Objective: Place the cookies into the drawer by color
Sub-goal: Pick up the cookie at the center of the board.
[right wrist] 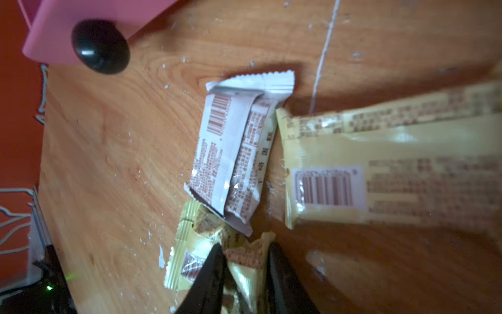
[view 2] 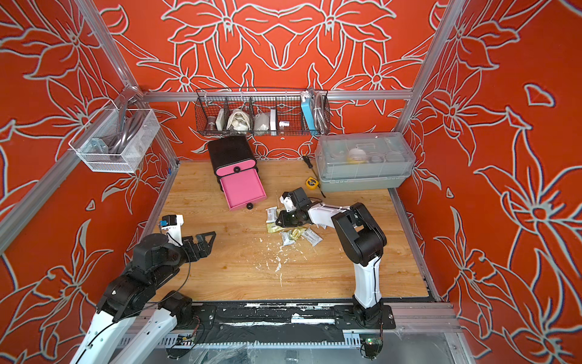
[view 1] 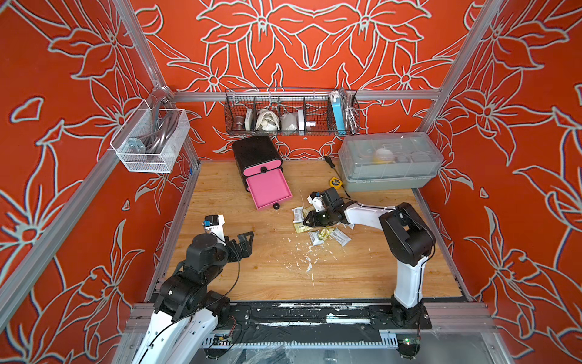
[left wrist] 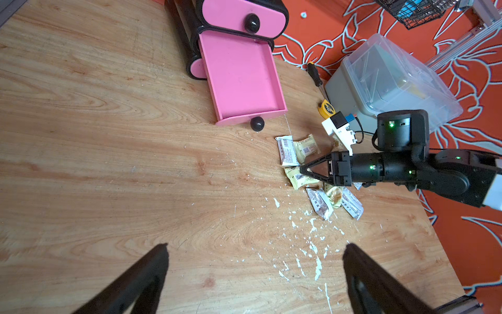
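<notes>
The drawer chest [view 1: 255,151] stands at the back of the wooden table, black with pink fronts. Its middle drawer [view 1: 269,189] [left wrist: 239,73] is pulled out and holds nothing. Just in front of its knob [right wrist: 100,46] lie several cookies in a loose pile: a white one [view 1: 297,215] [right wrist: 233,152], yellow ones [left wrist: 307,146] [right wrist: 380,168] and more white ones [view 1: 340,236]. My right gripper [view 1: 305,222] [right wrist: 245,248] is down in the pile, its two fingers closing on a crumpled yellow cookie [right wrist: 244,261]. My left gripper [view 1: 250,239] [left wrist: 255,248] hovers wide open over bare wood at the left.
A grey lidded box [view 1: 390,160] stands at the back right, with a yellow tape measure [view 1: 335,182] and a screwdriver [view 1: 329,160] beside it. A wire basket [view 1: 291,113] hangs on the back wall and a white mesh basket [view 1: 151,138] on the left. White flecks [view 1: 302,258] dot the wood.
</notes>
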{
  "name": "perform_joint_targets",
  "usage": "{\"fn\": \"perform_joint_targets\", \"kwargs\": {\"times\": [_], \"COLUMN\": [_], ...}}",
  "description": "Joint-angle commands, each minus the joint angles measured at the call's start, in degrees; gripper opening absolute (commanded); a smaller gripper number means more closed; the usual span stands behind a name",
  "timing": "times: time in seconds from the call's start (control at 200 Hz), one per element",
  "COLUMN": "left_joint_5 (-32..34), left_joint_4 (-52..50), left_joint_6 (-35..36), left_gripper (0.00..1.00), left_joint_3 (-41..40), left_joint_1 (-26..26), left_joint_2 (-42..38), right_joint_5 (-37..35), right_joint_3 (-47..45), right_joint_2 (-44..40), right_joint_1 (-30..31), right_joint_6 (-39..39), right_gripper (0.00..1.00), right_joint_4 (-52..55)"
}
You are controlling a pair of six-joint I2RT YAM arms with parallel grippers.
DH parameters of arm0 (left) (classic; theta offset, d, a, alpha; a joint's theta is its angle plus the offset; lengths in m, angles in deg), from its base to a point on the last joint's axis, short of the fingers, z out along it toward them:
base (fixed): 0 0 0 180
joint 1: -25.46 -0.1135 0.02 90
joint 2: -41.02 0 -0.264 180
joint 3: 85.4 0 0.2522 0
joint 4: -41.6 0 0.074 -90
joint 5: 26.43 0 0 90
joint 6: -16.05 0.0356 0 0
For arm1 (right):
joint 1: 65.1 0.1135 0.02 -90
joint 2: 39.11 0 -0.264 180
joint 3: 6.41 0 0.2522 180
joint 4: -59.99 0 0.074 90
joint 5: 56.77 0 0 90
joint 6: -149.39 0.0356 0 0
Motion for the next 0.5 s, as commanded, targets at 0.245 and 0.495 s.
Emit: {"fn": "perform_joint_targets", "kwargs": {"times": [0.245, 0.495], "left_joint_5": [0.5, 0.6], "left_joint_4": [1.2, 1.2], "left_joint_6": [0.7, 0.7], "left_gripper": [0.99, 0.99], "left_joint_3": [-0.7, -0.7], "left_joint_1": [-0.2, -0.3], "left_joint_2": [-0.7, -0.6], "right_joint_5": [1.0, 2.3], "right_joint_3": [-2.6, -3.4], "right_joint_2": [0.0, -3.4], "right_joint_1": [0.8, 1.0], "right_joint_6": [2.2, 4.0], "right_gripper": [0.18, 0.0], "right_joint_4": [0.3, -1.1]}}
